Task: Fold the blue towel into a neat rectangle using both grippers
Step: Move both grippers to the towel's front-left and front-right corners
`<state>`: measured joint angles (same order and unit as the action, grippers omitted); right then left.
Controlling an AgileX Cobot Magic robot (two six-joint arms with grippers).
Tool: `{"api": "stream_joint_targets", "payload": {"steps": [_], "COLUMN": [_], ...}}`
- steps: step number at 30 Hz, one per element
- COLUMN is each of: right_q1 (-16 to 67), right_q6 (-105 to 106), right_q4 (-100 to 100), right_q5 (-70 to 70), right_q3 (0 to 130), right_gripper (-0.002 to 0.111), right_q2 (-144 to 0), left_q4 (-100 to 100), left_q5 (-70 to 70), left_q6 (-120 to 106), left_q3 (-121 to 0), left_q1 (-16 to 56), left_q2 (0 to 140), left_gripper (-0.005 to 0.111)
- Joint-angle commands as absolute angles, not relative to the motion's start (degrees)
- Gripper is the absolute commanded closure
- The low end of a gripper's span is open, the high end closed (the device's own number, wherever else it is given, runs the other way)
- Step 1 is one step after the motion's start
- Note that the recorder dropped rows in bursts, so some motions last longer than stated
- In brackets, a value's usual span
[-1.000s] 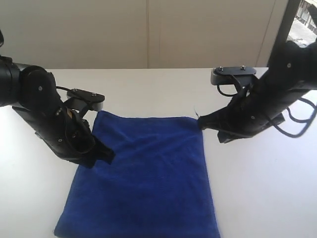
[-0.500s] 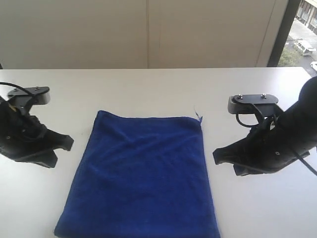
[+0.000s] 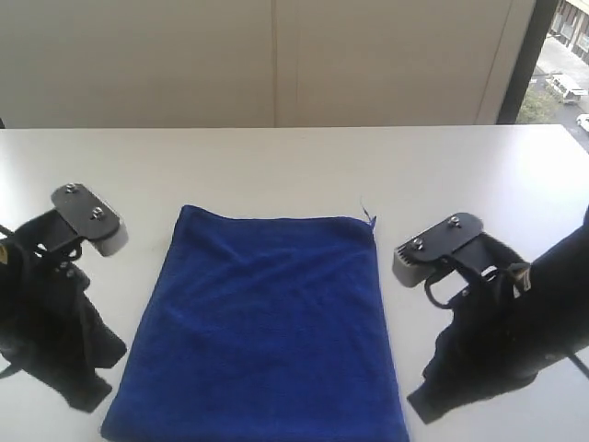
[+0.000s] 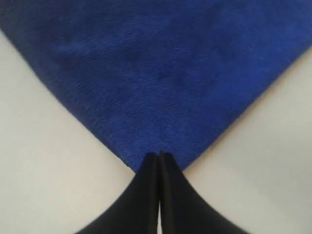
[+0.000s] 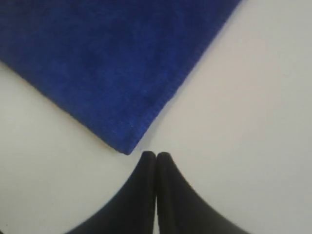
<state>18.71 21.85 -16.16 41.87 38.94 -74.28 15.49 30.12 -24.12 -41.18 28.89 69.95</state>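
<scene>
Pale beige wall (image 3: 276, 64) panels close off the back of the scene, and below them we see a white table (image 3: 276, 157) running the full width of the exterior view. Low at the left of that view, the black left arm leans over the tabletop with its left wrist plate (image 3: 89, 218), a grey piece, tilted up toward the camera. From the wrist camera we find the left gripper (image 4: 159, 157) clenched, its two jaws pressed flat together with nothing visible between them. Their tips sit right at the near left corner of the blue towel (image 3: 267, 322), covering the very point of that corner. They do not press on the cloth but only hang over it.

The towel lies flat in the middle of the table, between the two arms, spread as a rough rectangle with faint creases across its far half. A small tag (image 3: 368, 217) sticks out at its far right corner.

To the right, the other arm bends low beside the towel's right edge, its grey right wrist plate (image 3: 437, 247) also tilted. The right gripper (image 5: 156, 156) is likewise squeezed closed and empty. Its tips are just beside the towel's near right corner, with a thin strip of bare table between them. A window (image 3: 561, 55) with a dark frame shows at the far upper right.
</scene>
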Motion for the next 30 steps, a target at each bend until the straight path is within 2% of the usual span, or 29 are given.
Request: {"api": "stream_joint_targets", "payload": {"steps": [1,4,7,9,12,15,21,24,26,30], "right_q1": [24.52,27.56,29.1,29.85,30.26,30.26,30.26,30.26,30.26,30.26], "right_q6": [34.96,42.82,44.2,44.29,44.81,47.36,52.77,54.3,55.45,55.46], "right_q4": [-16.44,-16.44,-15.77,-14.28,-13.27,-13.14,-13.14,-13.14,-13.14,-13.14], "right_q5": [40.63,40.61,37.3,34.15,30.47,29.33,25.41,21.58,21.46,20.19], "right_q3": [38.68,38.34,36.66,35.3,33.57,32.71,30.05,28.5,28.37,28.37], "right_gripper": [0.108,0.107,0.097,0.086,0.073,0.071,0.071,0.064,0.059,0.057], "right_q2": [-73.88,-74.6,-75.56,-76.33,-76.69,-76.69,-76.69,-76.69,-76.69,-77.54], "left_q4": [15.61,15.83,14.48,13.66,13.66,13.12,13.22,13.22,13.22,13.22], "left_q5": [33.79,36.08,36.71,35.73,33.0,28.75,21.73,21.86,21.86,20.22], "left_q6": [-39.82,-43.94,-43.94,-43.94,-43.94,-45.46,-47.82,-50.04,-51.38,-51.38], "left_q3": [-40.68,-40.68,-40.52,-39.25,-36.44,-33.95,-31.14,-30.88,-30.78,-30.78], "left_q1": [32.77,33.37,33.37,33.37,33.37,33.37,33.37,33.37,33.37,33.37], "left_q2": [69.4,69.4,69.4,69.4,69.4,69.4,69.4,69.4,69.4,70.12], "left_gripper": [0.107,0.107,0.104,0.093,0.069,0.048,0.046,0.046,0.042,0.032]}}
